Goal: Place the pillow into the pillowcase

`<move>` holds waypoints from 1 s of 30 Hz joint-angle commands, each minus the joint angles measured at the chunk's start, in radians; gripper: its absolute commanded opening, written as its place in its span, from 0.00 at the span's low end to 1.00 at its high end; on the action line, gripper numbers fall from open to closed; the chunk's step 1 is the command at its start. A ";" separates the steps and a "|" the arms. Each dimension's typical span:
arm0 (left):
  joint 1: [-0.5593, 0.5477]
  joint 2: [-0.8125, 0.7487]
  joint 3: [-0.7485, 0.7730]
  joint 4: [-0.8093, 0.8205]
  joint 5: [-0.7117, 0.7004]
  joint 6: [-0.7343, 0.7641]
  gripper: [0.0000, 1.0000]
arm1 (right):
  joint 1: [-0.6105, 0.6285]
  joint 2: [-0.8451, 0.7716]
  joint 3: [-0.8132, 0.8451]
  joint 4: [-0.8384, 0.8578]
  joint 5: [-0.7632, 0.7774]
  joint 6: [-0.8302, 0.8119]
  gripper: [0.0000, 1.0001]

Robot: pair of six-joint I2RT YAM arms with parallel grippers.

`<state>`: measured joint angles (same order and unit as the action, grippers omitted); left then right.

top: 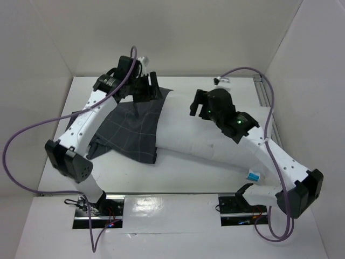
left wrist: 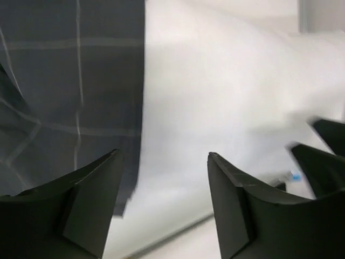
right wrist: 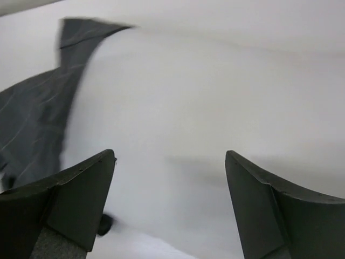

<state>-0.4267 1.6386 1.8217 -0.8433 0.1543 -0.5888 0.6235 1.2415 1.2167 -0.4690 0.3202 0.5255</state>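
Charcoal checked pillowcase (top: 132, 127) seemingly covers the white pillow's (top: 199, 135) left end; both arms' jaws gape, grasping nothing.

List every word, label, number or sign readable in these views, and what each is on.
No text is readable in any view.
The blue-and-white tag at the pillow edge: too small from above, blurred in the left wrist view.
The pillowcase: a check pattern only, no lettering.
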 commanded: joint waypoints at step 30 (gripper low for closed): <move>-0.030 0.499 0.562 -0.088 -0.073 0.104 0.00 | -0.392 -0.191 -0.240 -0.042 -0.293 -0.130 0.00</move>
<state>-0.4446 2.1815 2.3226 -0.9676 -0.0090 -0.4995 0.1638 1.1095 0.9081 -0.4755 0.1211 0.4400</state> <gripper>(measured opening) 0.027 0.026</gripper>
